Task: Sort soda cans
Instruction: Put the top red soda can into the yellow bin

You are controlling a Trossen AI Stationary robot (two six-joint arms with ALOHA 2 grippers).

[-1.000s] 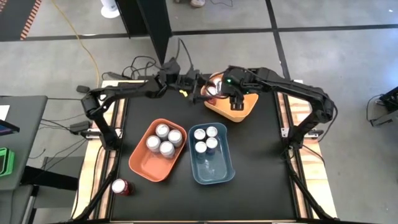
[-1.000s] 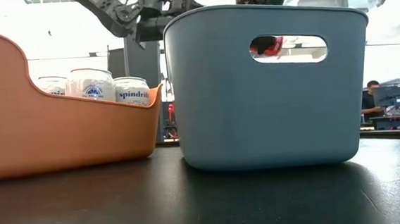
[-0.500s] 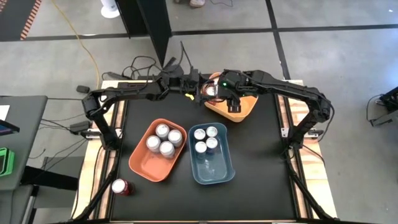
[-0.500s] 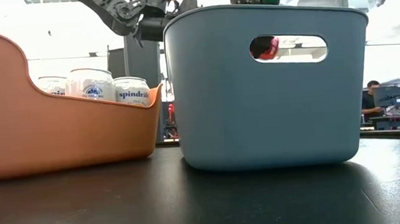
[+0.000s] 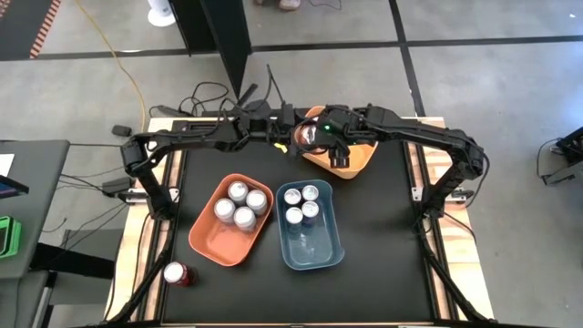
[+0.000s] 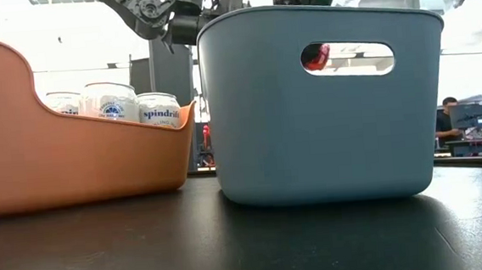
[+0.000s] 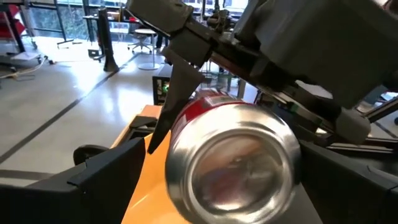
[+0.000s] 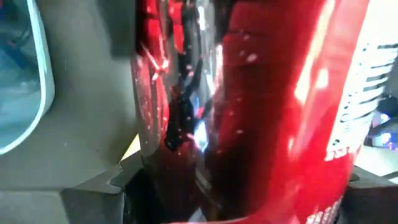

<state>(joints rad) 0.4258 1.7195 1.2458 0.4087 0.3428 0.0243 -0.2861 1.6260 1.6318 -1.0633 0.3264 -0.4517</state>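
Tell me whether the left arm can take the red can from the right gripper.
Probably yes: the red can lies between the open left gripper's fingers, nothing between, though the right gripper holds it.

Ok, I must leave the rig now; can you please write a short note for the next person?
Right gripper: shut on a red can, held above the yellow bin at the far side.
Left gripper: open, fingers on either side of that can's end.
Done: four cans in the orange bin, four in the blue bin.
Left: the held can, and another red can on the table's near left corner.
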